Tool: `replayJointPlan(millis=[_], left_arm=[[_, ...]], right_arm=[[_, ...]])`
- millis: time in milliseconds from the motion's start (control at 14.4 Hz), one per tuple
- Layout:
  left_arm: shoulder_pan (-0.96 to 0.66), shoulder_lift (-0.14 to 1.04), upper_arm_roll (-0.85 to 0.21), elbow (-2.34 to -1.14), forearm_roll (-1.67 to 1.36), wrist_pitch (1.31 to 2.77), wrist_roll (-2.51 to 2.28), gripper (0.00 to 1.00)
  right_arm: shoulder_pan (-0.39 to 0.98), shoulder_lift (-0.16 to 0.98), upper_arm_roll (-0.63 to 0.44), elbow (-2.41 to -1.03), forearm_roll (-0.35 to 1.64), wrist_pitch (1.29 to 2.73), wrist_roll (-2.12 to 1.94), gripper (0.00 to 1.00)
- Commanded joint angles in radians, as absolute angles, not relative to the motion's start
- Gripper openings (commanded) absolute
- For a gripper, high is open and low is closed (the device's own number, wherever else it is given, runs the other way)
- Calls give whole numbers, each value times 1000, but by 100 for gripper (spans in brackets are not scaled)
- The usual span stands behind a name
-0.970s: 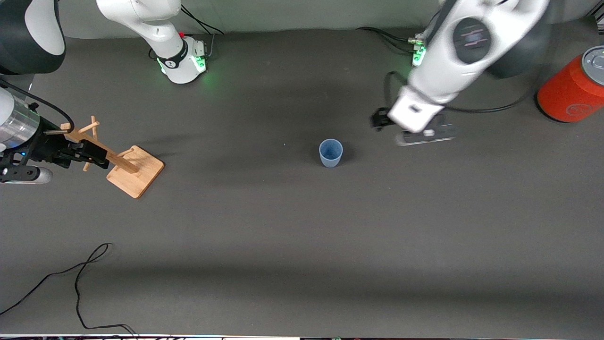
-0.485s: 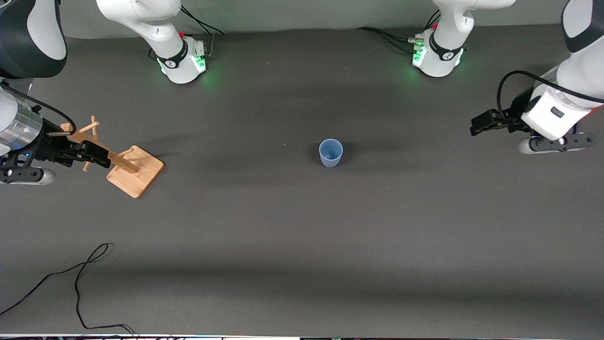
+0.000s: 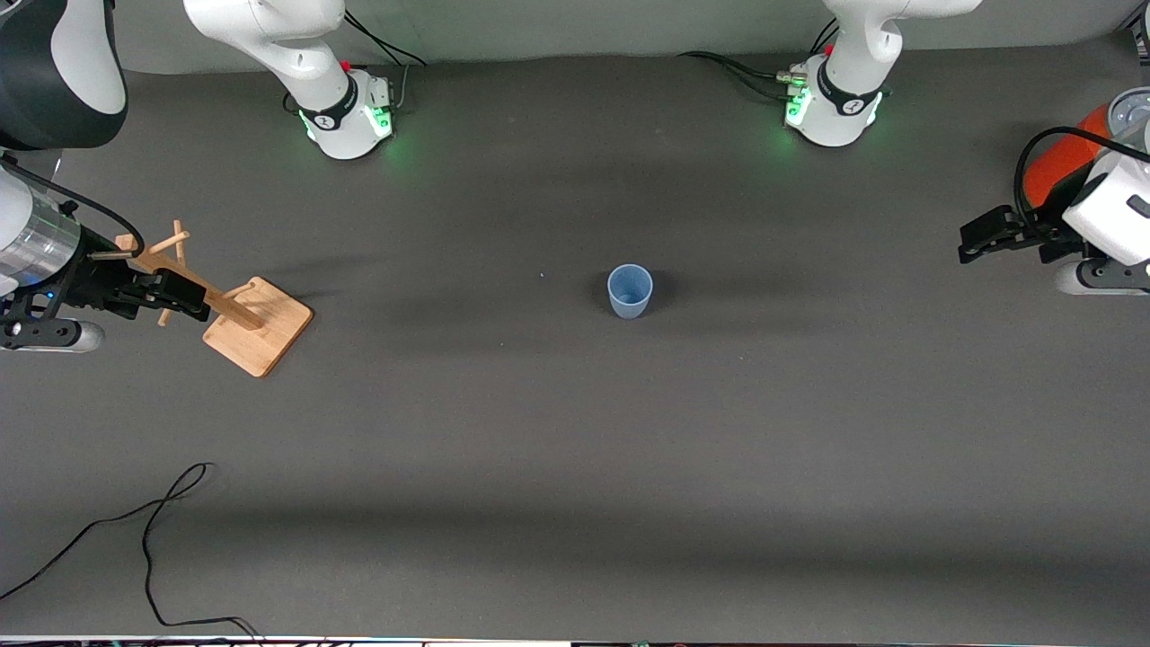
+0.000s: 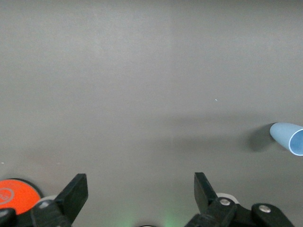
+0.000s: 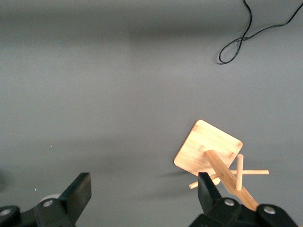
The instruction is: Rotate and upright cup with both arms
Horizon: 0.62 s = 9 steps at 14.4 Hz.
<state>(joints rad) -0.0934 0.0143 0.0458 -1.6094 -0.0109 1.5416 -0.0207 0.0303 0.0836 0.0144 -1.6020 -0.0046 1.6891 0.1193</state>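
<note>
The left gripper [image 3: 979,241] has swung away toward the orange can [image 3: 1056,162], fingers spread; the cup [image 3: 630,290] stands upright on the table [image 3: 575,431], while the right gripper [image 3: 175,295] waits spread over the peg rack [image 3: 243,314].

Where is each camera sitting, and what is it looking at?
Front view: high across the table, facing both white arms; small light-blue plastic cup upright mid-table.
Left wrist view: on the left arm, looking down past its open left tool at the cup and big orange can.
Right wrist view: on the right arm, its open right tool over the wooden peg rack.
Front and left wrist views share cup and can.
</note>
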Motion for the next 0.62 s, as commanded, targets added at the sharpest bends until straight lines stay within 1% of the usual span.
replayJointPlan(millis=[0,554], left_arm=[[-95,37,43,-1571,9,1522,6,100],[-95,44,44,-1571,15,1529,20,100]], right_arm=[[38,74,6,-1612,15,1704,101,100],[38,77,8,-1609,15,1713,101,100]])
